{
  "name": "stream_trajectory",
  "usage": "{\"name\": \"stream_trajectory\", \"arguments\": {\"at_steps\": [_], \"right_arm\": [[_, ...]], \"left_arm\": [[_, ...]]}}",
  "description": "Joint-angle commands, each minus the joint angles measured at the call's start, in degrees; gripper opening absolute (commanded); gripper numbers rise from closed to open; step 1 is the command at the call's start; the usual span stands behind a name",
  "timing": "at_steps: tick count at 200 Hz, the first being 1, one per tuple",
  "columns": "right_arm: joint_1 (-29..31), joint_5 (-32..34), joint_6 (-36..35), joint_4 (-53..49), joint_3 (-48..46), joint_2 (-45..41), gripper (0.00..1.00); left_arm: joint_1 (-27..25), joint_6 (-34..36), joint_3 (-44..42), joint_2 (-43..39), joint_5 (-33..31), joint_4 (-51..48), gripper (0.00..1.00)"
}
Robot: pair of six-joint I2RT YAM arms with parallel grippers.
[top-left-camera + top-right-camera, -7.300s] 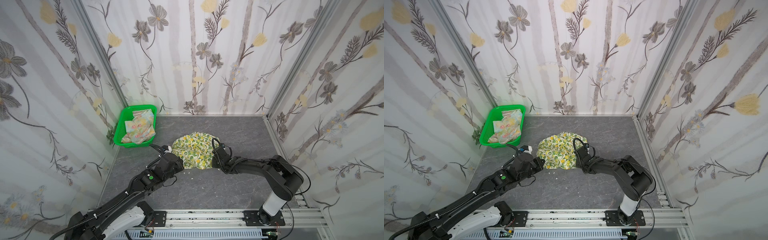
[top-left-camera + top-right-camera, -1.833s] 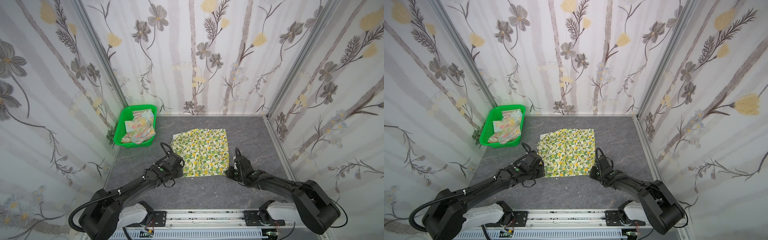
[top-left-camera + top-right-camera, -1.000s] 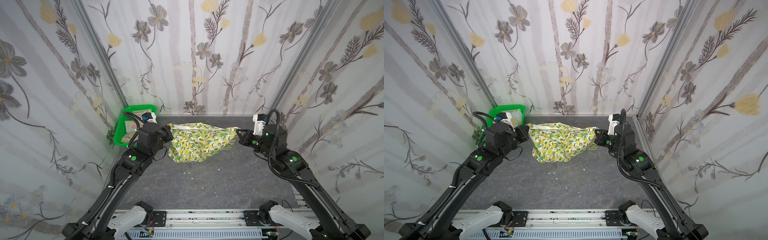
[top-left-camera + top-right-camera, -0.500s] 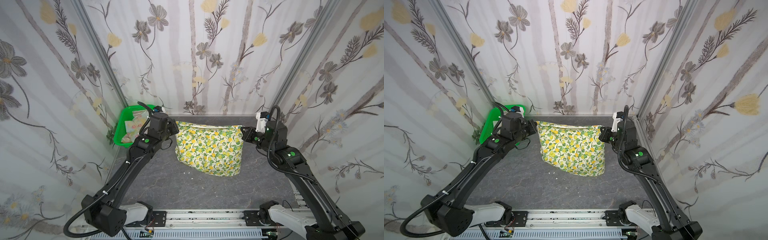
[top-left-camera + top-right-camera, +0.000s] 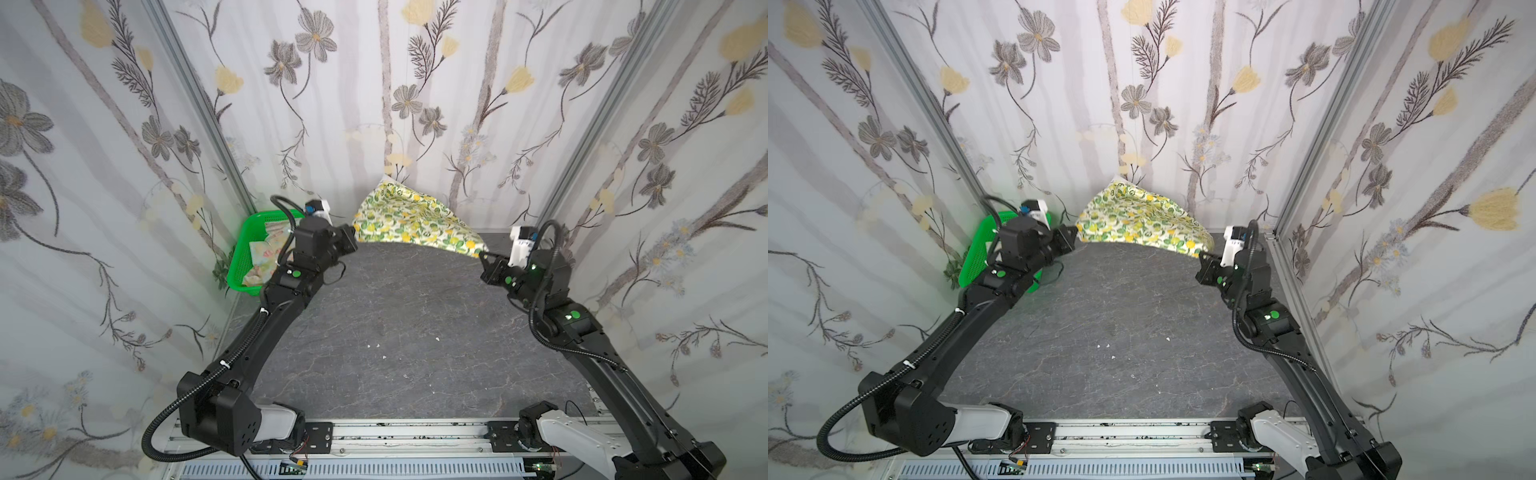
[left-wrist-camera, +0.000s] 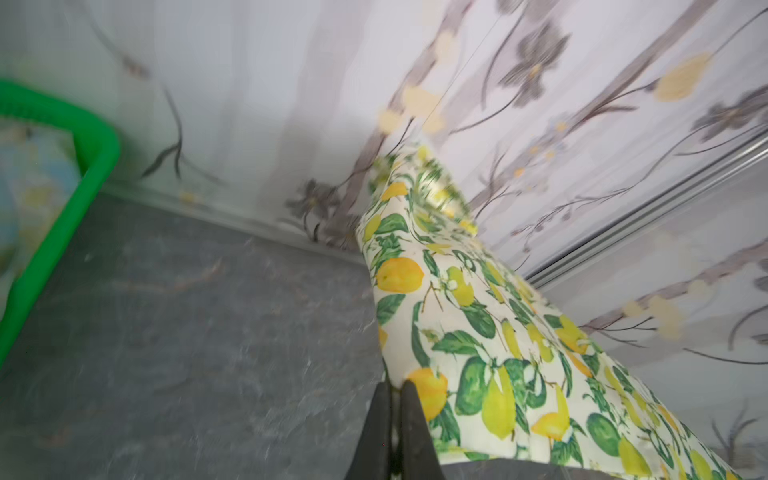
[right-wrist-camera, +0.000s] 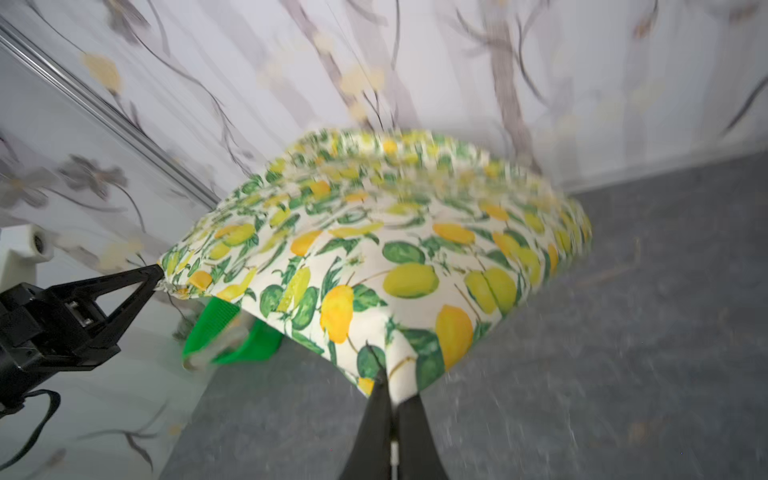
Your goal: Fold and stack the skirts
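Floral wallpaper (image 5: 415, 83) closes me in on three sides, and the dark grey, stone-patterned table (image 5: 395, 324) lies beneath my two arms. My left jaws are clenched on one corner of the lemon skirt (image 5: 411, 222), and my right jaws are clenched on the opposite corner. In each wrist view my black fingertips (image 6: 382, 403) meet on the hem with cloth pinched between them.

I hold this skirt up off the table at the back, spread between the two grips. Its near edge arches from one grip to the other. The rest billows up and away toward the back wall, and I cannot tell whether it touches the wall. My right wrist view, though blurred, shows the cloth swelling like a canopy, with my left jaws biting its far corner.

At the table's far left corner stands the green basket (image 5: 239, 257), just behind my left arm (image 5: 266, 324). The pastel skirt (image 5: 266, 253) lies crumpled inside it. My right arm (image 5: 582, 345) reaches in from the right side, well apart from the basket. A few white specks (image 5: 376, 345) dot the middle of the table.
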Motion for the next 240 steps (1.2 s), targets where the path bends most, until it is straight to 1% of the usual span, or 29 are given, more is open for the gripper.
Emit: {"name": "stream_trajectory", "arguments": {"at_steps": [1,7,13,25,32,45,59,68,77,87,97,107,124,135,143,154,165,177,189,202,214,228,240], "right_arm": [[3.3,-4.0,8.7,0.7,-12.0,-2.4,0.00],[3.8,-3.7,9.7,0.7,-13.6,-3.0,0.00],[3.9,-3.4,9.8,0.9,-14.1,-3.7,0.00],[3.5,0.0,8.2,0.8,-11.2,-4.2,0.00],[2.8,1.6,6.0,0.6,-8.0,-3.3,0.00],[1.1,3.1,2.2,-0.9,3.2,0.8,0.00],[-0.3,3.6,0.1,-3.4,15.3,6.2,0.00],[-0.5,3.2,-0.9,-5.5,22.6,9.0,0.00],[-0.4,3.3,-1.6,-6.3,26.8,10.0,0.00],[-0.4,3.9,-1.4,-6.3,28.3,9.5,0.00],[-0.2,3.5,-1.3,-5.4,25.9,7.6,0.00],[-0.3,3.7,-1.2,-5.3,21.5,5.3,0.00],[-0.1,3.0,-0.2,-7.4,12.2,1.3,0.00],[0.3,1.2,0.9,-8.8,7.0,-1.3,0.00],[0.7,1.0,1.7,-9.6,3.9,-3.3,0.00],[0.9,2.1,2.2,-9.7,1.1,-6.1,0.00],[0.2,4.2,2.1,-9.1,0.5,-7.7,0.00],[-1.3,5.0,0.3,-8.6,3.5,-6.5,0.00],[-3.1,4.8,-1.6,-7.7,8.7,-2.6,0.00],[-4.8,4.2,-4.4,-6.6,15.7,3.5,0.00],[-6.3,3.8,-6.4,-6.2,23.4,10.0,0.00],[-8.5,1.2,-7.9,-6.3,31.8,17.4,0.00],[-10.2,0.9,-8.0,-6.8,38.4,22.8,0.00]], "left_arm": [[-0.3,-10.9,-17.2,-8.6,1.3,2.5,0.00],[-0.3,-12.2,-20.6,-10.9,0.7,3.1,0.00],[-0.2,-12.6,-22.2,-12.5,-0.3,3.2,0.00],[0.0,-11.0,-19.9,-13.1,-2.2,3.1,0.00],[0.2,-9.0,-16.0,-11.5,-2.4,3.1,0.00],[0.6,-5.5,-5.4,-5.1,-1.0,3.0,0.00],[1.1,-4.4,6.0,2.5,2.3,2.9,0.00],[1.3,-4.3,12.4,5.5,3.3,2.8,0.00],[1.3,-4.3,17.3,6.8,2.9,3.0,0.00],[1.3,-4.0,19.5,6.6,1.9,2.9,0.00],[1.3,-3.6,18.7,5.1,1.2,2.9,0.00],[1.2,-3.9,15.4,2.9,2.1,2.9,0.00],[1.2,-5.8,3.9,-1.6,3.7,2.5,0.00],[1.3,-7.9,-3.3,-6.9,3.5,2.5,0.00],[1.2,-8.4,-6.9,-9.9,3.9,2.4,0.00],[1.2,-8.1,-8.4,-12.8,3.0,1.7,0.00],[1.4,-7.5,-6.8,-13.4,0.9,1.2,0.00],[1.4,-5.8,-1.4,-10.5,0.3,1.2,0.00],[1.3,-3.7,5.7,-4.8,0.4,1.2,0.00],[1.6,-1.3,13.9,3.0,-0.5,1.2,0.00],[2.2,-0.6,22.5,9.8,-0.4,1.2,0.00],[2.7,0.4,31.9,16.7,-0.6,1.2,0.00],[3.8,0.4,39.0,22.3,-0.1,0.9,0.00]]}}
